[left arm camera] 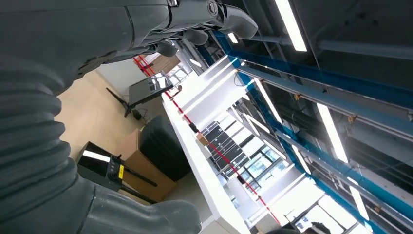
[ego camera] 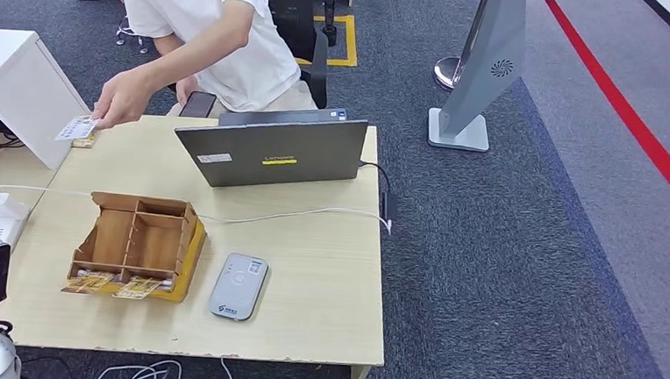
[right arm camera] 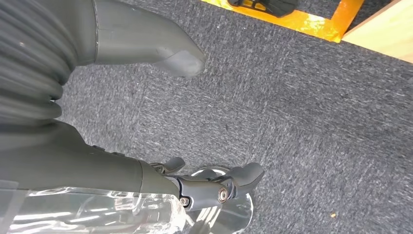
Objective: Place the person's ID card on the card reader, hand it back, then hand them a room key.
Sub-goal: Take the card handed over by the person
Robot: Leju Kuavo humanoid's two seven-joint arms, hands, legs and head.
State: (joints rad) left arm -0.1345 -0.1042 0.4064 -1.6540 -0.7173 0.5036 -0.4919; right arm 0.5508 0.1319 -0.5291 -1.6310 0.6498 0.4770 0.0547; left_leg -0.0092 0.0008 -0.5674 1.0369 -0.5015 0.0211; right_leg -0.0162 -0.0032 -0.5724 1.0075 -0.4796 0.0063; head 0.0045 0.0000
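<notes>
**Card offered, not yet taken**

Left hand (left arm camera: pixel 160 29) raised, fingers apart, empty. Person's hand (ego camera: pixel 122 99) pinches the card (ego camera: pixel 77 127) over the table's (ego camera: pixel 323 329) far-left corner; reader (ego camera: pixel 238 286) near its front edge. Right hand (right arm camera: pixel 195 117) hangs empty, spread. Next: receive the card.

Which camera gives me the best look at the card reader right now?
The head view: the card reader lies flat in full sight on the table, right of the wooden organizer, nothing on it. The left wrist view looks up at the ceiling and the right wrist view looks down at carpet, so neither helps.
</notes>
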